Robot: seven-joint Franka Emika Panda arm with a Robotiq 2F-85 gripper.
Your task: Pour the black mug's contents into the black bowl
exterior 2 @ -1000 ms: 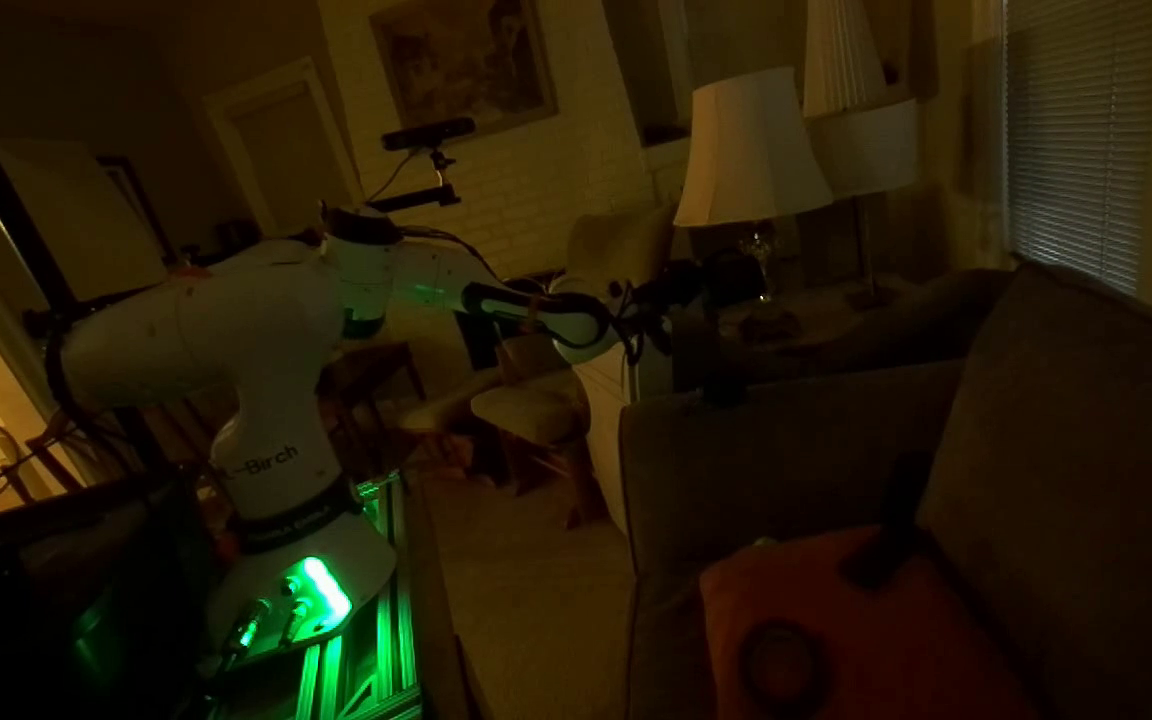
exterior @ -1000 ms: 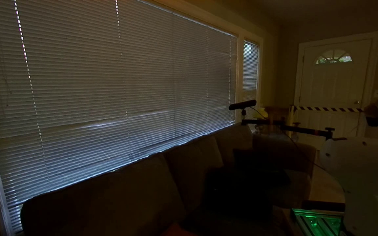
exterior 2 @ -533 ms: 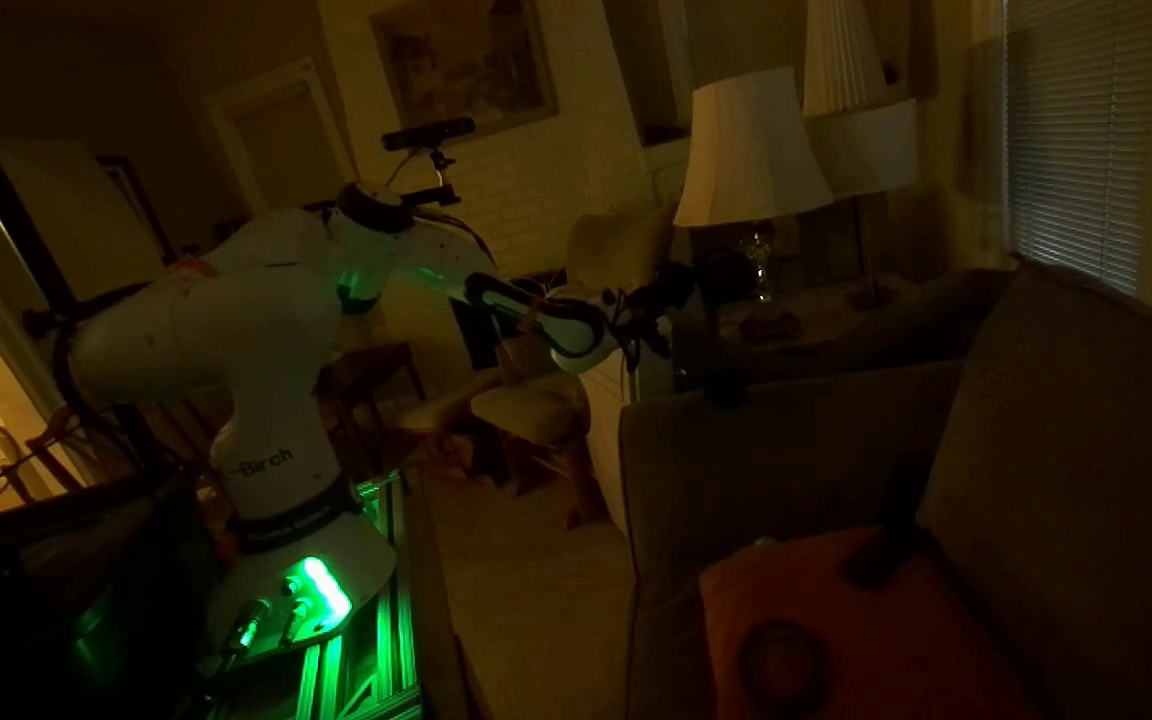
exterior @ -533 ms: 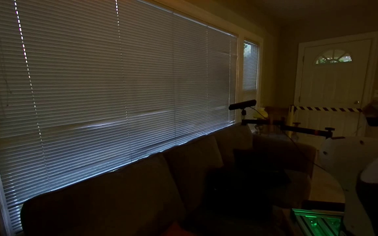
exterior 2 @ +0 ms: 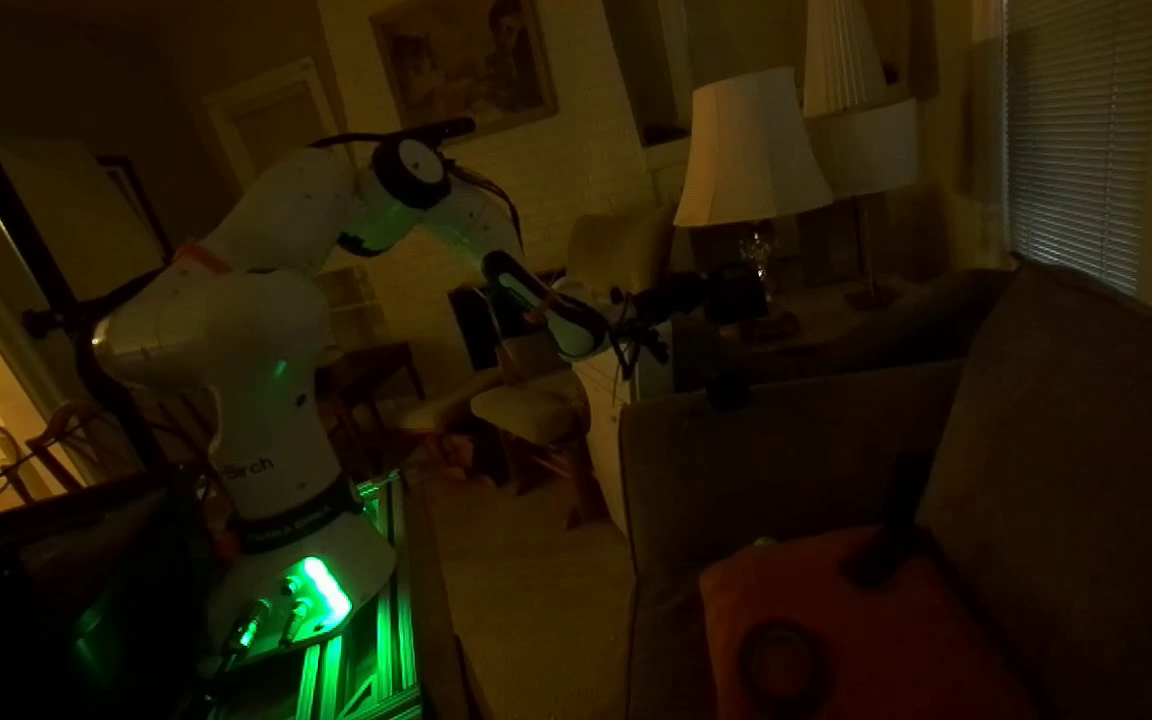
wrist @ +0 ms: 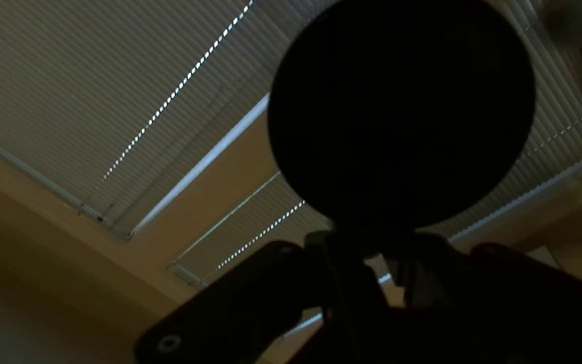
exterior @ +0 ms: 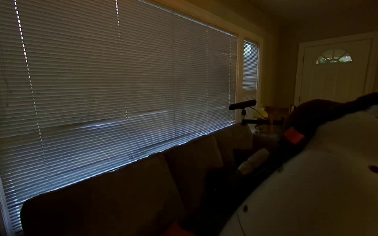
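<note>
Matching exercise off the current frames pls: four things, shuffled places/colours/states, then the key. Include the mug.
1 black mug
2 dark ring-like shape (maybe the bowl)
3 front lampshade
4 robot base light

A green
B cream
C held in the gripper
D on the orange surface

Pairs: 1-C, 2-D, 3-B, 4-A
</note>
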